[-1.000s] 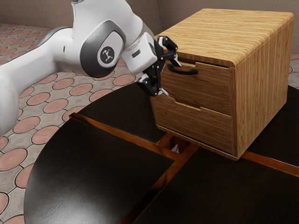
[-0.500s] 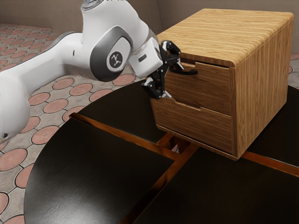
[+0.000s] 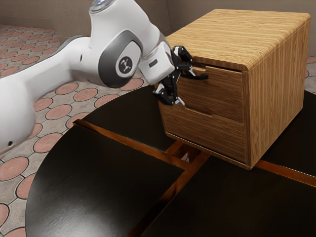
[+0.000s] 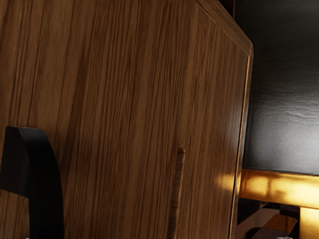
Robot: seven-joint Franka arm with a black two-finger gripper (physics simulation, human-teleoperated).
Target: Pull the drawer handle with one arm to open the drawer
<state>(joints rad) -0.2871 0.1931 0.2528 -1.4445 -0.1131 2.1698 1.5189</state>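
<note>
A round black table (image 3: 98, 197), crossed by orange-brown strips (image 3: 163, 197), is seen over a floor of reddish round tiles (image 3: 49, 113). The white arm (image 3: 59, 64) is brought in from the exterior view's left. A wooden cabinet (image 3: 276, 74) is stood on the table toward the exterior view's right, with two drawers in its front. The top drawer (image 3: 217, 94) is seen not pulled out, its front about level with the lower drawer (image 3: 207, 128). The black handle (image 3: 198, 76) is fixed near the upper edge of the top drawer. The gripper (image 3: 180, 79) is held at the end of the handle nearer the arm, its fingers spread wide, one above and one below, and nothing is clamped. In the wrist view, the handle (image 4: 30, 184) is shown close against the wood grain.
</note>
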